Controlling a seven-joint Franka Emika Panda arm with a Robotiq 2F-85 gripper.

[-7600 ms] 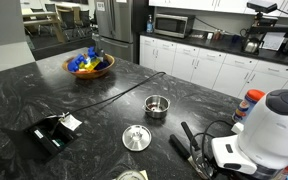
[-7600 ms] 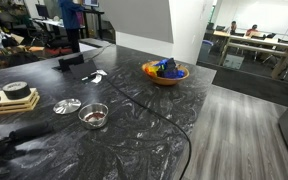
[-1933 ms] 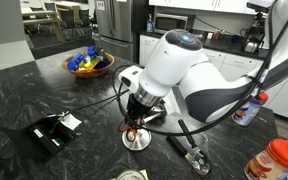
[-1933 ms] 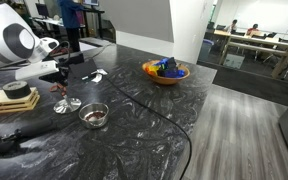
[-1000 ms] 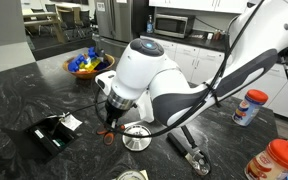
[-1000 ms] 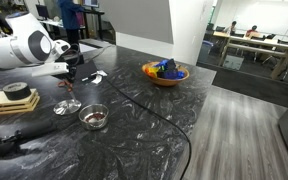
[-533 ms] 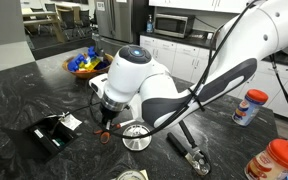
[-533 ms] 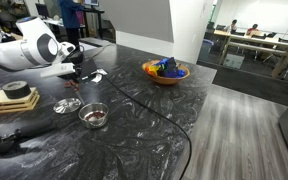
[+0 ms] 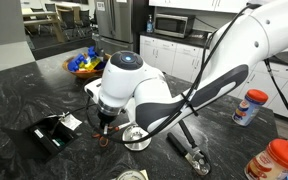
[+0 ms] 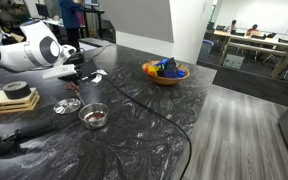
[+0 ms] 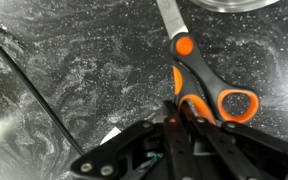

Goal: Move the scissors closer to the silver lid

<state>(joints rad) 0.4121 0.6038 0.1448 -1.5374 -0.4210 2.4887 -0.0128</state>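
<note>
Open-plan kitchen, cabinets and a microwave along the back wall. A broad black marbled counter [image 9: 44,95] fills the foreground.

- White arm [image 9: 134,85] is bent low over the stone, and its bulk hides most of the work from outside.
- Wooden bowl [image 9: 89,66] sits well back.
- Black box [image 9: 49,135] is near the wrist on one side, with the silver lid [image 9: 136,137] just beside it on the other.
- Small steel pot [image 10: 93,116] is near the lid. A black tool [image 9: 189,150] lies beyond the lid.
- Wrist view: the scissors [image 11: 189,75] run lengthwise. The orange loops are under the gripper [image 11: 179,120], and the grey blade heads past the lid's rim with its tip cut off by the frame.
- The fingers look pinched together on the inner loop, so I judge it is holding them.
- Can't tell whether the scissors rest on the stone or hang just above it.

Reads as the set-down. To do it well: lower straight until the loops bear on the counter, then part the fingers. Lift vertically so a finger doesn't snag the loop and drag it. Keep the blade off the lid, since a nudge would likely slide that disc.

Room: a cable [image 11: 34,90] crosses the stone to one side of the gripper, apart from the scissors, with bare counter between them. The counter edges aren't close. Straight up looks like the easy way out.
</note>
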